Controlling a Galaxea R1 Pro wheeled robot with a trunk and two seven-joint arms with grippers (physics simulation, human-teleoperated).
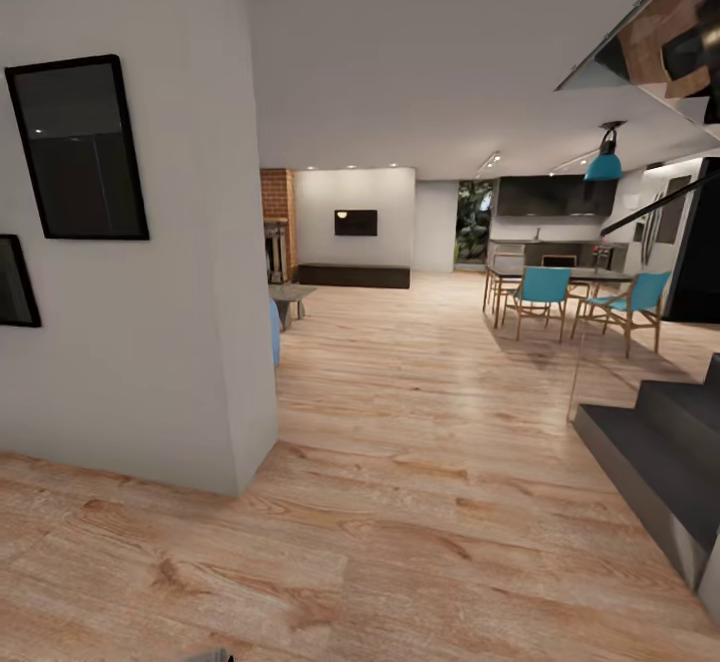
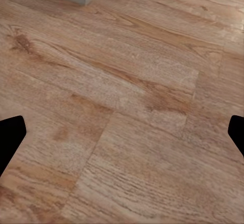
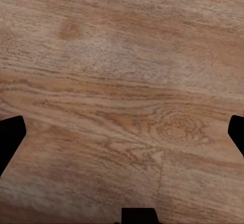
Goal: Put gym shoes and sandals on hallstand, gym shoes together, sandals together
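L gripper [image 2: 122,132] fingers spread wide w/ nothing between, R gripper [image 3: 122,132] same, both over wood corridor floor [image 1: 420,502], white wall corner [image 1: 200,342] near left w/ 2 black frames [image 1: 78,147], dark stairs [image 1: 660,452] right, 2 teal chairs [image 1: 545,292] far right.

left gripper [image 2: 122,137] fingers [image 2: 10,137]: plain matte black, blocky tips
right gripper [image 3: 122,137] fingers [image 3: 10,137]: were the same flat black, no markings

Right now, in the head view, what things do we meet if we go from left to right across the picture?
Black picture frame on the white wall → wall TV → blue dining chairs → blue pendant lamp → dark stairs.
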